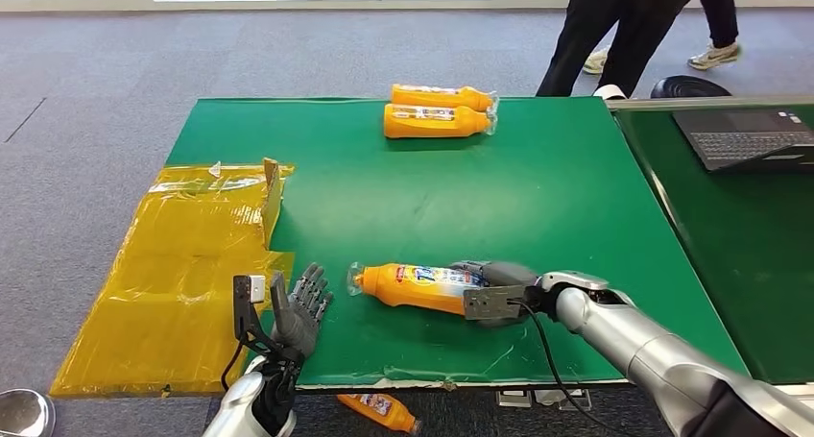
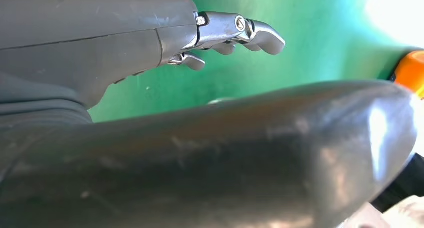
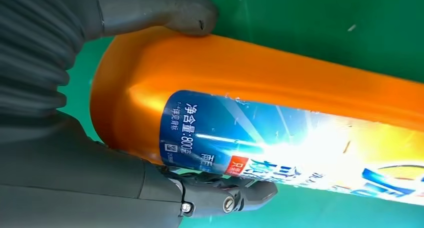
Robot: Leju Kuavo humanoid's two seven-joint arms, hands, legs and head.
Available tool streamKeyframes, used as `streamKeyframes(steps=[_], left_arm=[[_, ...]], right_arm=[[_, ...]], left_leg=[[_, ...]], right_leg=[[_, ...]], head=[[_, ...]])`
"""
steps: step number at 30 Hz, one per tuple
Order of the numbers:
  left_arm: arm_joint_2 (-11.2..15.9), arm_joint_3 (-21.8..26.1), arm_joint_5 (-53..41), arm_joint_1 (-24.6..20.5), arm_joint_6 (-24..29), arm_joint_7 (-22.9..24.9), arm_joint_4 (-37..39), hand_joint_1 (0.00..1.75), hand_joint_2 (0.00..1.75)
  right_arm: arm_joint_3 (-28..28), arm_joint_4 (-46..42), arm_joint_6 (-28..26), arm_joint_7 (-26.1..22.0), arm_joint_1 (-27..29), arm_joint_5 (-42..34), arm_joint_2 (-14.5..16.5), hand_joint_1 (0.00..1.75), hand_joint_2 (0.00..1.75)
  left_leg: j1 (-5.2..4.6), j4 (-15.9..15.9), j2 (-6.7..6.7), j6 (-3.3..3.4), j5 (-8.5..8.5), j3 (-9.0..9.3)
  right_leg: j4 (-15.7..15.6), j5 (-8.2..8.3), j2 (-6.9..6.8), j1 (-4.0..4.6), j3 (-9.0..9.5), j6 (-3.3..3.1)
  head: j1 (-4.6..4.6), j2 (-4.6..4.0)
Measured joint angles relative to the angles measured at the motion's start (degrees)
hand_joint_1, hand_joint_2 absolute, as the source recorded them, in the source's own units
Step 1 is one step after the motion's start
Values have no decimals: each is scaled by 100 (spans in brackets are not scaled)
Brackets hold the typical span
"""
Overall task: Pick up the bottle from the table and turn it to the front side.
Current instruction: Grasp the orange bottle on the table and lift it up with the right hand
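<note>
I count four orange bottles: one lying near me on the green table [image 1: 538, 197], the held bottle [image 1: 422, 286] at about 6 o'clock; two wrapped bottles [image 1: 437, 110] side by side at 12 o'clock; one fallen bottle [image 1: 379, 410] on the floor below the table's near edge. One laptop [image 1: 749, 136] at 2 o'clock. Two robot hands: left hand [image 1: 298, 312], right hand [image 1: 494, 288]. One yellow sheet [image 1: 182, 274] at 9 o'clock.
</note>
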Motion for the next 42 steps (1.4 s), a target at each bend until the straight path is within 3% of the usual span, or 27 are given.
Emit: streamKeyframes(steps=[3, 8, 11, 14, 20, 24, 30, 33, 37, 42], left_arm=[[-8, 0, 56, 25, -27, -18, 9, 0, 0], [-23, 0, -55, 35, -12, -58, 8, 0, 0], [-35, 0, -364, 77, 361, -266, -46, 0, 0], [-40, 0, -714, 209, 819, -491, -167, 0, 0], [-86, 0, -1053, 328, 1055, -564, -378, 0, 0], [-131, 0, -1151, 343, 1057, -525, -478, 0, 0], [-164, 0, -1160, 355, 1057, -521, -528, 0, 0], [-175, 0, -1196, 363, 1036, -570, -544, 0, 0], [-210, -20, -1245, 356, 923, -716, -551, 0, 175], [-255, -134, -1255, 319, 815, -923, -574, 0, 175]], right_arm=[[-27, -2, -1005, 257, 211, 602, 111, 175, 175], [-229, -107, -2235, 912, 631, 1423, 250, 175, 175], [-547, -316, -3574, 1386, 1141, 2271, 329, 175, 175], [-1019, -593, -4426, 1789, 1702, 3160, 436, 175, 175], [-1845, -1275, -4939, 2471, 2542, 4500, 624, 175, 175], [-2447, -1894, -4977, 2708, 3177, 5193, 811, 175, 175], [-2915, -2325, -4943, 2648, 3573, 5227, 935, 175, 175], [-3140, -2604, -5239, 1949, 3751, 4448, 1048, 175, 175], [-3427, -3201, -5136, 432, 3939, 2556, 1332, 175, 175], [-3579, -3657, -4006, -941, 4027, 832, 1787, 175, 175]], left_leg=[[2, -2, 3, 0, -9, 19], [7, -2, 6, 1, -23, 57], [9, -2, -12, 4, -23, 61], [9, -2, -17, 2, -25, 54], [13, -2, -16, -14, -45, 37], [14, -2, -23, -15, -47, 1], [14, -2, -18, -15, -47, -23], [14, -1, -19, -15, -47, -31], [15, -1, -13, -16, -47, -34], [17, -2, -9, -16, -47, -36]], right_leg=[[-3, -8, 2, 3, 17, -5], [-5, -34, 2, 8, 47, -22], [-4, -35, -18, 10, 69, -12], [-1, -32, -25, 10, 68, -9], [0, -46, -15, 13, 43, -19], [2, -51, -24, 14, 12, -21], [3, -51, -23, 13, -13, -21], [3, -51, -23, 13, -21, -21], [4, -51, -16, 14, -31, -21], [6, -51, -10, 15, -33, -22]], head=[[0, 0], [-1, 0], [0, -1], [0, -1], [0, 0], [0, 0], [0, 0], [0, 0], [0, -1], [0, 0]])
